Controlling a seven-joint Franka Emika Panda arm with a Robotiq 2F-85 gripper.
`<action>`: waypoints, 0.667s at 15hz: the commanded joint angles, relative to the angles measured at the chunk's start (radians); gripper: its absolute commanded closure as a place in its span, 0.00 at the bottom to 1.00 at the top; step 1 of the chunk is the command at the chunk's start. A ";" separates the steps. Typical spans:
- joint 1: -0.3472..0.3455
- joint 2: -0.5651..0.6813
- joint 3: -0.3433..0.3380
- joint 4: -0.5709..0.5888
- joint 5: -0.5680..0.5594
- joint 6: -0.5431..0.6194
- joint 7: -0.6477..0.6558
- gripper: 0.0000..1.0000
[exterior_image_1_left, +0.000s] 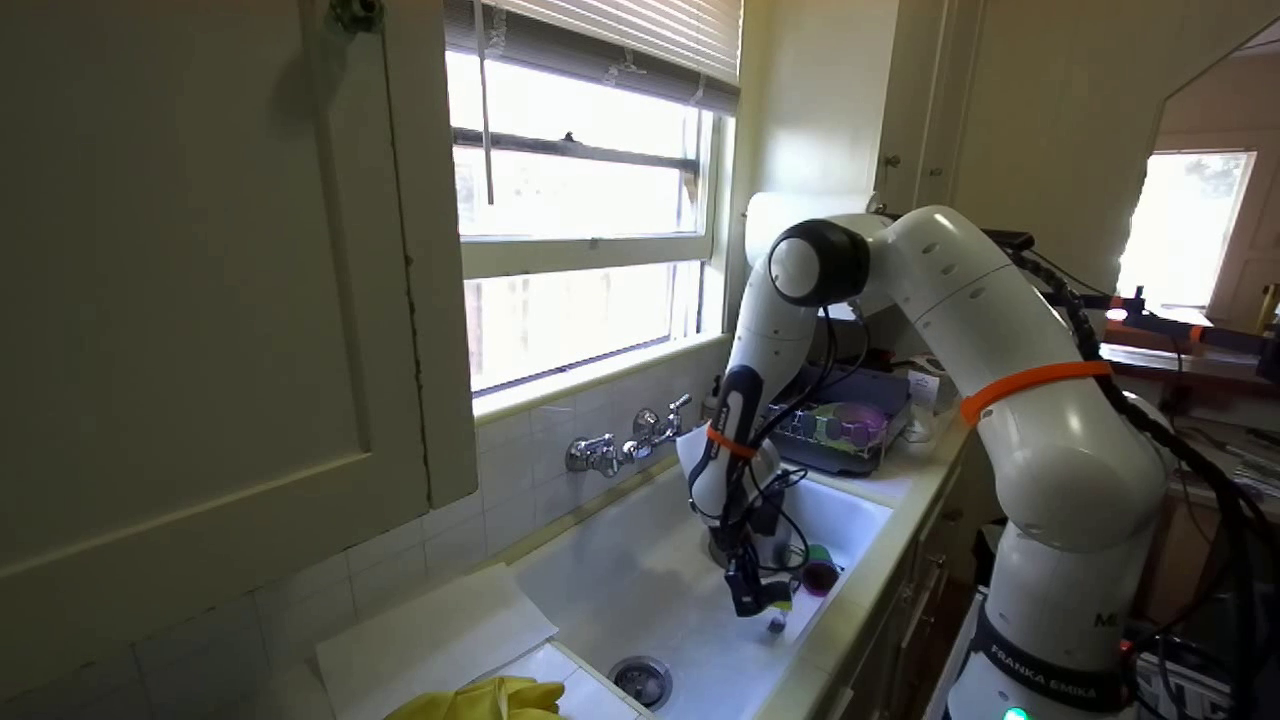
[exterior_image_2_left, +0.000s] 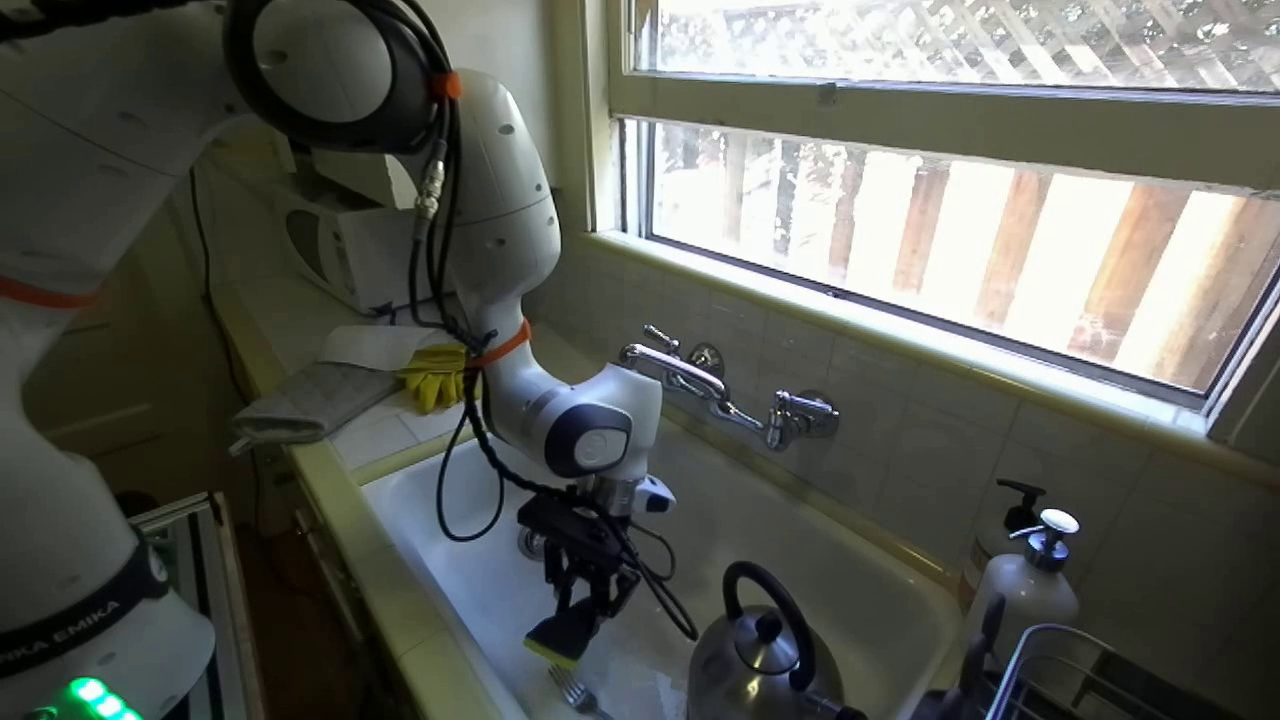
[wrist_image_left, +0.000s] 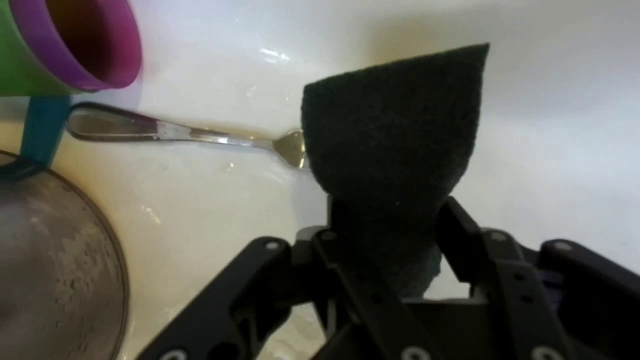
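We had the sponge (wrist_image_left: 395, 125) pinched in the gripper (wrist_image_left: 391, 215) over the tines of the fork (wrist_image_left: 230, 140), near the edge of the sink (exterior_image_1_left: 640, 570) opposite the window (exterior_image_1_left: 600, 190); we saw the kettle (exterior_image_2_left: 740, 680) near the fork's handle.

A glossy white robot arm (exterior_image_1_left: 970, 290) of smooth, rounded segments wears bright orange bands (exterior_image_1_left: 1042, 377), with a broad black ring (exterior_image_1_left: 845, 262) framing a flat white disc (exterior_image_1_left: 795, 267). White lettering (exterior_image_1_left: 1032, 673) on the dark band (exterior_image_1_left: 1052, 666) around its base (exterior_image_1_left: 1060, 590) reads "FRANKA EMIKA," above glowing green lights (exterior_image_2_left: 89, 689). A ribbed black cable sleeve (exterior_image_1_left: 1079, 315), thin black cables (exterior_image_2_left: 484, 445) and a silver metal connector (exterior_image_2_left: 431, 190) line the limb. Round grey screw heads (wrist_image_left: 415, 353) stud the black two-fingered gripper (wrist_image_left: 390, 225).
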 joint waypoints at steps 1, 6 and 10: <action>0.015 -0.032 -0.008 -0.063 -0.001 0.126 0.077 0.19; 0.033 -0.035 -0.007 -0.104 0.012 0.240 0.135 0.00; 0.054 -0.019 -0.006 -0.111 0.015 0.214 0.152 0.12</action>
